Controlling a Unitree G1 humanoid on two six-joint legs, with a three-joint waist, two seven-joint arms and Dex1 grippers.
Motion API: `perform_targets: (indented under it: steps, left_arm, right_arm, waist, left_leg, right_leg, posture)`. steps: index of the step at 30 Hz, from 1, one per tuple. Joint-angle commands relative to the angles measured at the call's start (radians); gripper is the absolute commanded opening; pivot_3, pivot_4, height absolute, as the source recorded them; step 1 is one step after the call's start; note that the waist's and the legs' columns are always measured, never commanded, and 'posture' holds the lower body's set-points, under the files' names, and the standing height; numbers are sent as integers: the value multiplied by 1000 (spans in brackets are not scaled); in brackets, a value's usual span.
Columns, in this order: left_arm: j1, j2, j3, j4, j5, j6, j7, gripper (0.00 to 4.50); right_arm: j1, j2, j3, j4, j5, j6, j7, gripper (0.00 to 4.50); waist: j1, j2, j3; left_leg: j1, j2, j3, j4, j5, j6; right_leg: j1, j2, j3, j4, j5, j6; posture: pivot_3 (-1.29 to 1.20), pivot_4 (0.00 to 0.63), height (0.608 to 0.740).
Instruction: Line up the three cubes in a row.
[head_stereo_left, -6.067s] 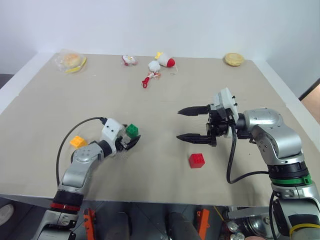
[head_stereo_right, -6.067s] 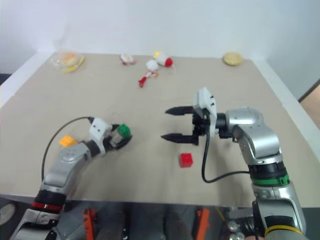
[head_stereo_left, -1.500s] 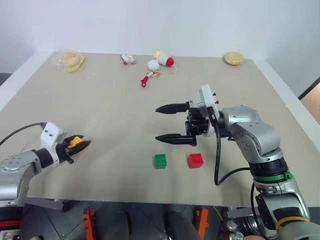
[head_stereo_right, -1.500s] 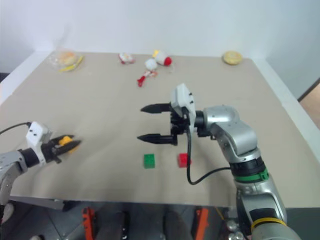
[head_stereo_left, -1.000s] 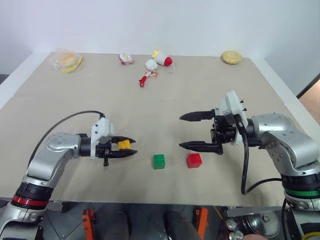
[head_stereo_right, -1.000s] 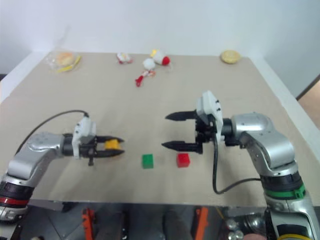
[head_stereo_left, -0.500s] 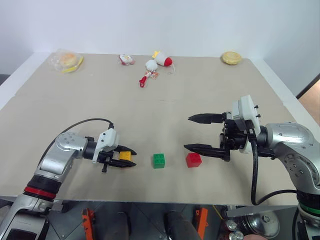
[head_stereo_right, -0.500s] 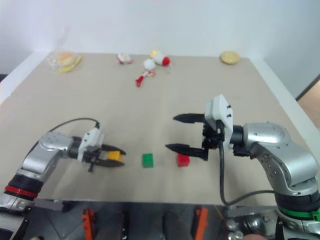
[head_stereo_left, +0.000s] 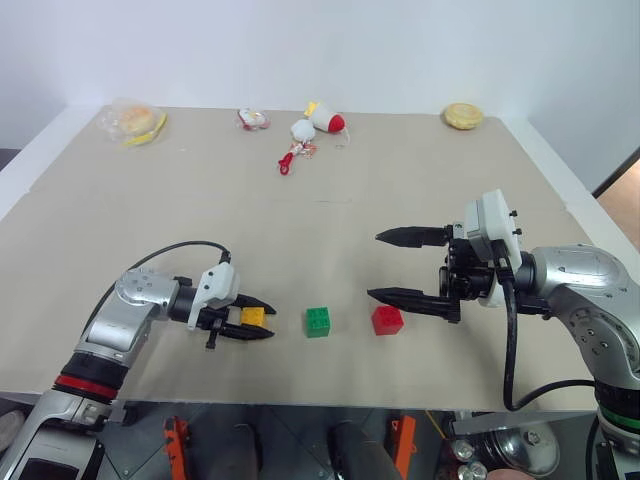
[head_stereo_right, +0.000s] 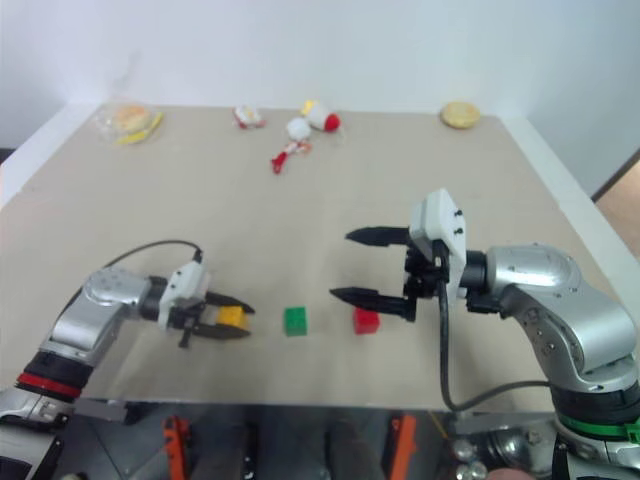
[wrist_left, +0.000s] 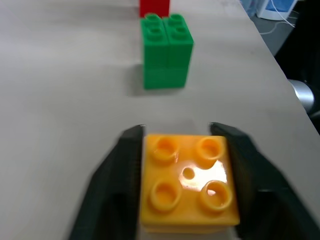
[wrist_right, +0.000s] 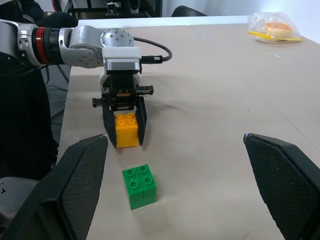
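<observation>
From the head camera, three studded toy cubes sit near the front edge of the tan table: a yellow cube on the robot's left, a green cube in the middle and a red cube on the right, roughly in one line. The left gripper reaches in low from the left, arm bent at the elbow, with the yellow cube between its two black fingers. The right gripper hangs above and just behind the red cube, pointing toward the left, jaws spread wide and holding nothing. Plush toys and wrapped food lie along the far edge

The left wrist camera looks down on the yellow cube, four studs up, sitting on the table with a finger on each side; I cannot tell whether they press it. The green cube stands just beyond, the red cube behind that

The right wrist camera shows the left gripper straddling the yellow cube, the green cube close by and apart from it
</observation>
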Motion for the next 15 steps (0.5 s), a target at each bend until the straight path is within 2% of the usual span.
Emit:
perform_targets:
  steps: [1,4,11,15]
  left_arm:
    - [4,12,8,-18,-1,-8,-10,3635]
    - [1,10,19,-29,-16,-5,-14,4448]
    - [-28,9,59,-91,-72,49,8,4448]
    - [-94,-11,171,-192,-237,259,131,4448]
  right_arm:
    - [-19,-12,-17,-14,13,-13,1,4500]
    - [-17,-11,-17,-12,12,-14,3,4500]
    - [-18,-10,-17,-8,11,-17,5,4500]
    - [3,2,-73,-14,52,-6,-18,4500]
  waist:
    - [0,0,0]
    - [0,0,0]
    - [0,0,0]
    - [0,0,0]
  left_leg:
    - [0,0,0,0,0,0]
    - [0,0,0,0,0,0]
    - [0,0,0,0,0,0]
    - [0,0,0,0,0,0]
  right_leg:
    - [0,0,0,0,0,0]
    - [0,0,0,0,0,0]
    - [0,0,0,0,0,0]
    - [0,0,0,0,0,0]
  posture:
    - [0,150,737]
    - [0,150,737]
    - [0,150,737]
    - [0,150,737]
